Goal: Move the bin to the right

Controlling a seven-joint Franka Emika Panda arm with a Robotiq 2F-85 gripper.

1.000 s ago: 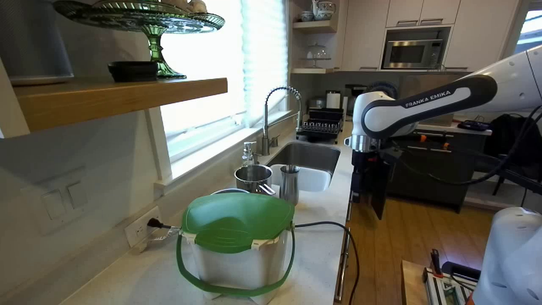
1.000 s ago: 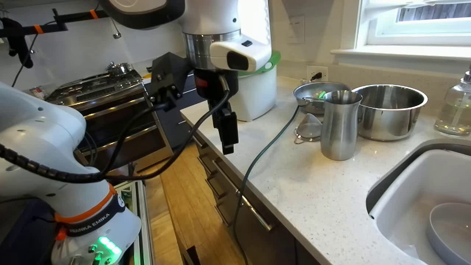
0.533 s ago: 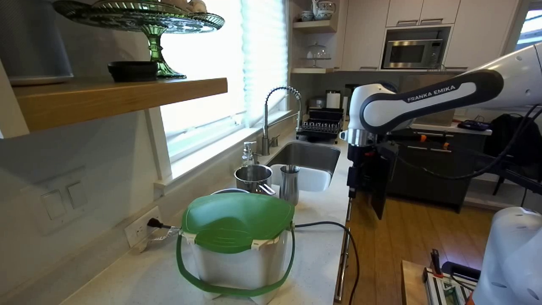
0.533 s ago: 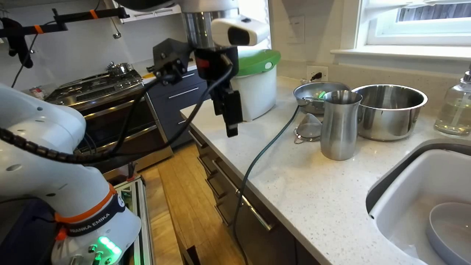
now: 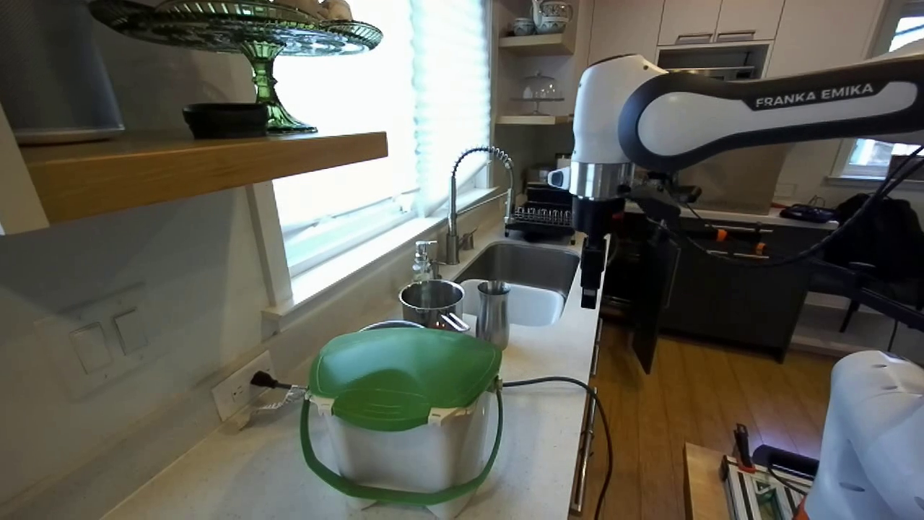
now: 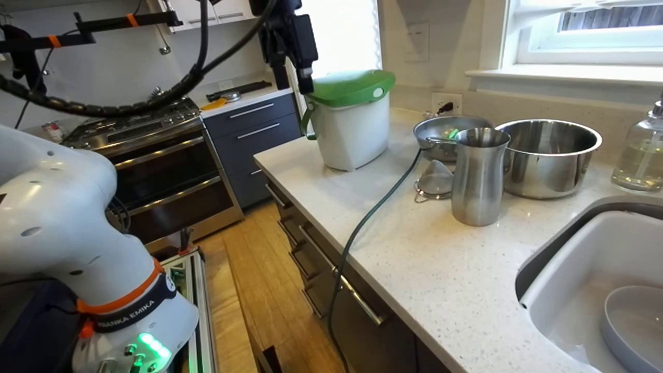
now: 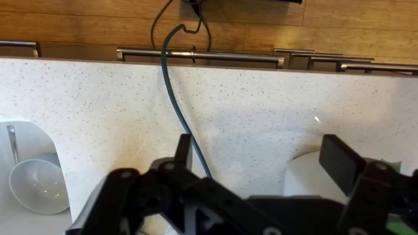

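Observation:
The bin point(image 5: 404, 455) is cream-white with a bright green lid and a green loop handle hanging down its side. It stands upright on the counter in both exterior views point(image 6: 355, 132). In the wrist view, part of its white body point(image 7: 305, 178) shows at the lower right, partly hidden by a finger. My gripper point(image 5: 589, 297) is up in the air near the counter's front edge, apart from the bin. In an exterior view, the gripper point(image 6: 294, 83) appears beside the green lid at about lid height. In the wrist view, the fingers point(image 7: 258, 140) are wide apart with nothing between them.
A tall metal cup point(image 6: 479, 176), a metal pot point(image 6: 549, 160), a metal bowl point(image 6: 432, 129) and a strainer point(image 6: 435, 178) stand near the sink point(image 6: 585, 280). A dark cord point(image 6: 373, 210) crosses the counter. A wooden shelf point(image 5: 216, 162) holds a green cake stand point(image 5: 266, 79).
My gripper has risen and moved inward over the counter edge. In an exterior view, the bin and its handle show more fully. The bin has not moved.

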